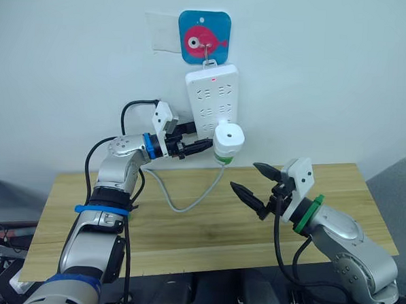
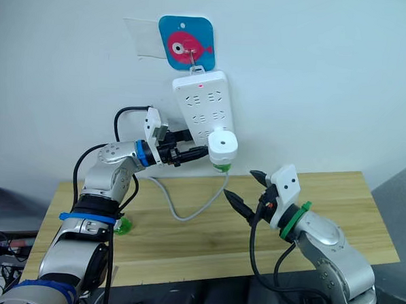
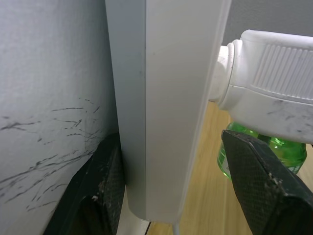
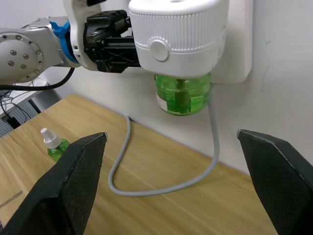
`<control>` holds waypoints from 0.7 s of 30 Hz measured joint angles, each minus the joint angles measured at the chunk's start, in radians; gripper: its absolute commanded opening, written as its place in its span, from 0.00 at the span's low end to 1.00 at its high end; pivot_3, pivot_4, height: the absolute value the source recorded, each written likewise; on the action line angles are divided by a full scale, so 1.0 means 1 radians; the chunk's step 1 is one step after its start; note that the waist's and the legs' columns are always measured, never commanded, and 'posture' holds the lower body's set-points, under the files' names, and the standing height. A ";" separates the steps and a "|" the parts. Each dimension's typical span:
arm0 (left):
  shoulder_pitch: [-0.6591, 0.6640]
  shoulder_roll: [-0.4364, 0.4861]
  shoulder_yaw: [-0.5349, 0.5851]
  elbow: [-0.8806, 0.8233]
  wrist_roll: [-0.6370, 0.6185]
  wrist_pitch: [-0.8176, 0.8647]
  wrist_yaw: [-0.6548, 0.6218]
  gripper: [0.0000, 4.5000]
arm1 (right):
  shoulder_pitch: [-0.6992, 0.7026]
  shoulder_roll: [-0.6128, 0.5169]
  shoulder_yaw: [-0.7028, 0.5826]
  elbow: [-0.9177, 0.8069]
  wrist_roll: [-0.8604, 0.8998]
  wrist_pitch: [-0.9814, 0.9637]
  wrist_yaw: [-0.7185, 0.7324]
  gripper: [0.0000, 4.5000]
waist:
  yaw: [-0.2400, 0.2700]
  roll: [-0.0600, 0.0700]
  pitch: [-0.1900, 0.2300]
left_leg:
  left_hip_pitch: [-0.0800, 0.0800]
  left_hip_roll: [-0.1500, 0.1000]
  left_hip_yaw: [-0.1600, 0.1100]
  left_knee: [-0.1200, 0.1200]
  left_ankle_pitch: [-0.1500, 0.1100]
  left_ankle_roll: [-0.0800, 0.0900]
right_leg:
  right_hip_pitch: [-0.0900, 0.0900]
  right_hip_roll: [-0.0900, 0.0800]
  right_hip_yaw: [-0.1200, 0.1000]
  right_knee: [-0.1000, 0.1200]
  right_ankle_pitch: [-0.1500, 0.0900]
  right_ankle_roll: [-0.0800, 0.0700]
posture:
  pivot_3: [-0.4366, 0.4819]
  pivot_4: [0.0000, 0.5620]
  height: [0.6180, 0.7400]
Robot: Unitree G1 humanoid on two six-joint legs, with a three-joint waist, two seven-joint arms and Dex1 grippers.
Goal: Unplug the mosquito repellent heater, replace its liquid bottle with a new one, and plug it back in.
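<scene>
The white mosquito repellent heater is plugged into the lowest socket of the wall-hung power strip. A green liquid bottle is screwed in under it. My left gripper is open at the strip's lower end, just left of the heater. One finger sits between wall and strip, the other finger at the heater's left side. My right gripper hangs open over the table, below and right of the heater and apart from it. A small spare green bottle with a white cap stands on the table by my left arm.
The strip hangs from a hook on a blue fish sticker. Its grey cable loops down onto the wooden table between my arms. The wall is close behind the strip.
</scene>
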 measured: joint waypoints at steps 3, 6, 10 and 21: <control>0.001 0.008 0.005 -0.048 -0.026 0.070 0.001 0.68 | 0.000 0.000 0.001 0.000 -0.008 -0.001 -0.001 1.00 | 0.000 -0.001 0.004 | -0.001 0.000 -0.001 0.000 0.000 0.000 | -0.001 0.000 -0.001 0.000 0.000 0.000 | 0.27 0.52 1.00; 0.015 0.031 0.011 -0.120 -0.062 0.162 0.001 0.68 | 0.003 0.001 0.001 0.000 -0.009 -0.001 -0.002 1.00 | -0.003 -0.002 0.008 | -0.003 0.000 0.000 0.001 0.000 0.000 | -0.003 0.000 0.000 0.002 0.000 0.000 | 0.27 0.52 1.00; 0.024 0.042 0.016 -0.186 -0.091 0.224 0.011 0.68 | 0.003 0.005 0.000 0.000 -0.008 0.001 -0.004 1.00 | -0.008 -0.001 0.009 | -0.004 0.000 0.000 0.001 0.000 -0.001 | -0.005 0.000 0.000 0.002 0.000 -0.001 | 0.27 0.52 1.00; 0.025 0.053 0.020 -0.202 -0.105 0.254 0.013 0.36 | -0.078 0.055 -0.028 -0.067 0.057 0.106 -0.111 1.00 | -0.017 -0.001 0.012 | -0.004 0.000 0.001 0.001 0.000 -0.001 | -0.005 0.000 0.001 0.002 0.001 -0.001 | 0.26 0.53 1.00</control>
